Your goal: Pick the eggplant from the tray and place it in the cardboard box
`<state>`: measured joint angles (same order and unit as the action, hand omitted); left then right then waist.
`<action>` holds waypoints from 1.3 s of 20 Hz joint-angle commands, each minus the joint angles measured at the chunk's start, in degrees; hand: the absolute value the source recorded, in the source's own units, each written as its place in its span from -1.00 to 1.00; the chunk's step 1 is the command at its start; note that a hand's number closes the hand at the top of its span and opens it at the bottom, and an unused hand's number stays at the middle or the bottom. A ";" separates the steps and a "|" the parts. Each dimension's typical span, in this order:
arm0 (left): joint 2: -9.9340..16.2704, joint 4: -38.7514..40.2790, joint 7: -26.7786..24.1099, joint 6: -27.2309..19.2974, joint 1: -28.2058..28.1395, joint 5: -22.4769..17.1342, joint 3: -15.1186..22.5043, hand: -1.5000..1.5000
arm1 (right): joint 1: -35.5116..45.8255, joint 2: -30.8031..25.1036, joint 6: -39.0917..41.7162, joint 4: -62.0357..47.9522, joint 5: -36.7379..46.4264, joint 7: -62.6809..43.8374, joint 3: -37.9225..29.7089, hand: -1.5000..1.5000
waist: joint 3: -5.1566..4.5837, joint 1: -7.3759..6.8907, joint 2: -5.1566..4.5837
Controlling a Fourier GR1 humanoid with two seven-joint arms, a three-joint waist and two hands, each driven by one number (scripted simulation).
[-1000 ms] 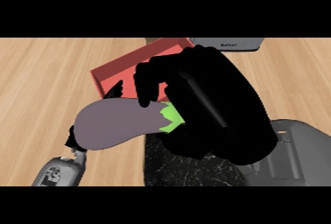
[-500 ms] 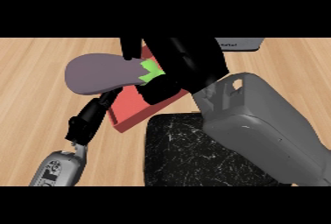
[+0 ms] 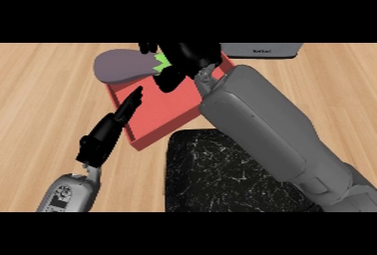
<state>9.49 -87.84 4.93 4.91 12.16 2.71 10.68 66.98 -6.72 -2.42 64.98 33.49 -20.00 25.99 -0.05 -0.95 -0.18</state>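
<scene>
Nearest the counter's front edge lies a black marbled slab (image 3: pixel 228 174), set on the wooden counter (image 3: pixel 44 99) and partly covered by the right forearm (image 3: pixel 273 134), which crosses it diagonally toward the far side.

Left of the slab, the left hand (image 3: pixel 110 129) comes in from the front-left. Its fingers are straight and point toward the far right; the fingertips overlap the near-left part of the red box (image 3: pixel 165 107). It holds nothing.

The red cardboard box sits beyond the slab, turned at an angle to the counter's edges. Its visible floor carries no object.

At the box's far-left corner the right hand (image 3: pixel 184 57) is curled around the stem end of the eggplant (image 3: pixel 121 65). The green calyx shows just beside the fingers. The eggplant's long axis runs roughly left to right; the purple body projects left from the hand, past the box's far-left corner and over bare counter. It appears lifted clear of the box, though height cannot be confirmed from this view.

A grey object (image 3: pixel 261 50) with a dark label sits at the counter's far edge, right of the right hand.
</scene>
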 commanded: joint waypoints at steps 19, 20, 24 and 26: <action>-1.06 0.89 -0.51 0.69 1.40 2.19 -0.51 0.00 | 0.36 6.72 -12.53 -30.47 -18.98 21.59 -11.36 -1.00 | 0.09 -1.75 -0.58; -1.23 -0.68 0.06 1.61 0.30 1.51 0.34 0.00 | -1.50 6.72 -15.01 -29.23 -20.56 23.54 -12.99 -1.00 | 0.12 -1.76 -0.47; -0.86 1.63 -0.99 1.80 0.83 1.35 -0.89 0.00 | 0.74 5.94 -11.05 -29.11 -28.55 28.01 -22.28 -1.00 | 0.11 -0.83 -0.59; -2.37 0.74 -2.29 0.48 -1.77 2.62 0.86 0.00 | 1.06 5.00 -10.85 -29.54 -31.29 27.93 -25.80 -1.00 | 0.09 -0.67 -0.35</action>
<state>8.09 -86.85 3.75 6.18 12.43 4.55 10.60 67.57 -0.56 -14.55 35.19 8.11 5.51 6.88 0.04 -2.21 -0.76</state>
